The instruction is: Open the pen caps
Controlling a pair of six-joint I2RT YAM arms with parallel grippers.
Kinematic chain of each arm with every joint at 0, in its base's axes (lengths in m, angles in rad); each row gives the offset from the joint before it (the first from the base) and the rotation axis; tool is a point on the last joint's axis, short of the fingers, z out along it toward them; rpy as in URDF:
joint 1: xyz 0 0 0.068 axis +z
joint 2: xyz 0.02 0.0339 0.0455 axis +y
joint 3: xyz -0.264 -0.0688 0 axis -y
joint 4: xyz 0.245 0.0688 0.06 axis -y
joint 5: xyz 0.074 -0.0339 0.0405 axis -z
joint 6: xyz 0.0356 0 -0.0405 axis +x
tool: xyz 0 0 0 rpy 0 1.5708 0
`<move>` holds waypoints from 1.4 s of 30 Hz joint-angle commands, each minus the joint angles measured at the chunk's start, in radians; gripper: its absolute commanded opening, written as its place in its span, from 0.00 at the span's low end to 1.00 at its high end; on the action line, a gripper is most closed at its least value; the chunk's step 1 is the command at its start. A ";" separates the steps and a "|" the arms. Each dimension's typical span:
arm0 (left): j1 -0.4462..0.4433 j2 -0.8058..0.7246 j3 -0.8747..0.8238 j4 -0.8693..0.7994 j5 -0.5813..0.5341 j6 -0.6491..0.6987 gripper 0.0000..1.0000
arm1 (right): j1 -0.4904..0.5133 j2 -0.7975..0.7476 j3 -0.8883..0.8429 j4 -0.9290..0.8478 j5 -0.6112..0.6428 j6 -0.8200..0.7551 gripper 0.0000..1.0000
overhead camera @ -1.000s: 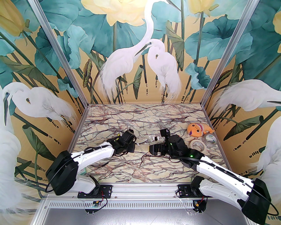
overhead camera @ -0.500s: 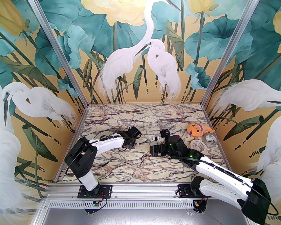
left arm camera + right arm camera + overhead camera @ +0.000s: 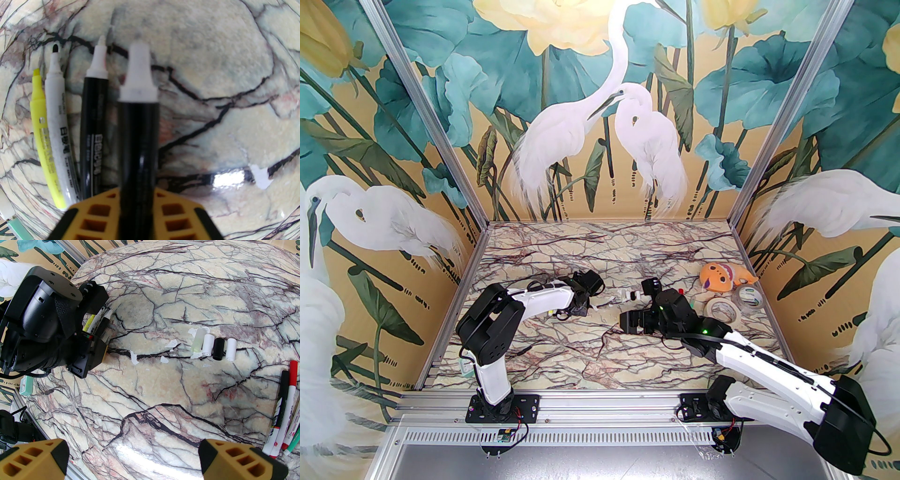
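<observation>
Step in hand: left end effector [image 3: 137, 206], grasping bared black pen [image 3: 138, 140], apparently lays it by three pens [image 3: 93, 121]; four caps [image 3: 219, 349] rowed right of it; right end effector [image 3: 140, 458] released, empty; next, likely: fetch capped pens [image 3: 287, 390] farther right.

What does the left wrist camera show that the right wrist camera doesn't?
Left wrist: the uncapped black marker, close up, between the yellow fingers of the left gripper. Right wrist: four loose pen caps in a row, capped pens at the right edge, the open right gripper. Both: the marbled table and the uncapped pens lying beside the left gripper.
</observation>
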State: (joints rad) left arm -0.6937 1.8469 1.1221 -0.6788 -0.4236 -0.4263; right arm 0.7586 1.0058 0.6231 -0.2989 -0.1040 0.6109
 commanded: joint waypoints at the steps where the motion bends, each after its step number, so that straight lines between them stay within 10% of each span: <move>1: 0.004 0.014 0.029 -0.033 -0.039 -0.012 0.31 | 0.005 -0.019 -0.016 0.000 0.012 0.025 0.99; 14: 0.004 -0.047 0.067 -0.094 -0.030 -0.014 0.34 | 0.006 -0.090 -0.052 -0.028 0.039 0.041 0.99; 24: 0.002 -0.385 -0.107 0.098 0.271 -0.051 0.37 | -0.008 -0.115 0.003 -0.238 0.189 0.088 0.98; 32: 0.000 -0.663 -0.308 0.381 0.649 -0.065 0.99 | -0.165 -0.073 0.051 -0.366 0.177 0.063 0.78; 42: -0.001 -0.896 -0.508 0.672 0.907 -0.101 1.00 | -0.315 0.163 0.155 -0.384 0.148 -0.037 0.45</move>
State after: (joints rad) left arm -0.6937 0.9733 0.6369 -0.1265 0.3595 -0.5064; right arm 0.4629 1.1114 0.7395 -0.6739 0.0624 0.6182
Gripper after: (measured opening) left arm 0.995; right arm 0.472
